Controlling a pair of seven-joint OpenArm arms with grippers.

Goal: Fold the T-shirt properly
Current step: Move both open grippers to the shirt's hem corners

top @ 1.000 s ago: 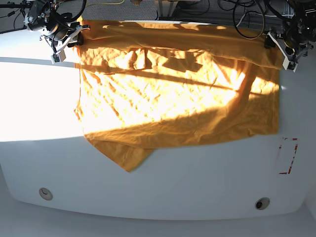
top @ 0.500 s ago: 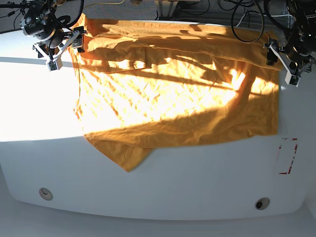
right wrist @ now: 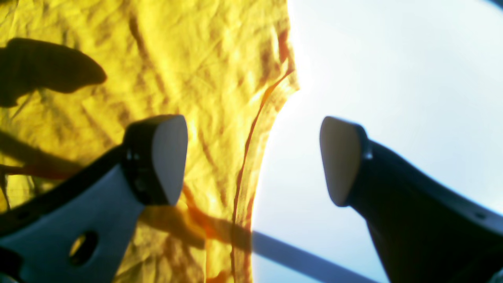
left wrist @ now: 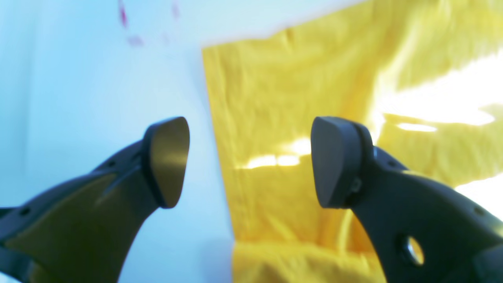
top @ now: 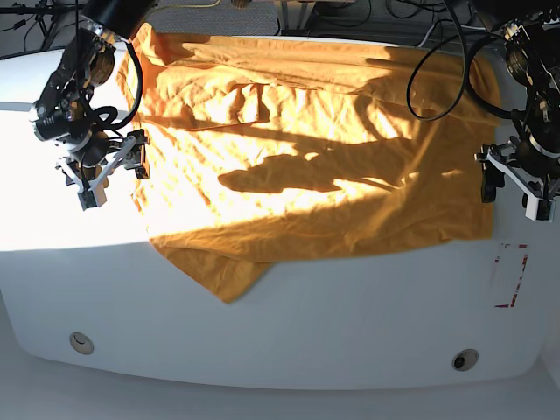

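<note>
- The broad white rounded table carries everything; sunlight cuts a bright band across its 9 o'clock side.
- The orange-yellow short-sleeved cotton T-shirt lies spread and wrinkled over the table's far half, from 10 o'clock to 3 o'clock, with one corner hanging down toward 7 o'clock.
- My right gripper hangs at the shirt's 9 o'clock edge; its fingers stand wide apart, holding nothing, one over cloth, one over bare table.
- My left gripper hovers at the shirt's 3 o'clock edge, jaws spread wide and empty, straddling the hem.
- A small red-outlined rectangle marks the table at 4 o'clock.
</note>
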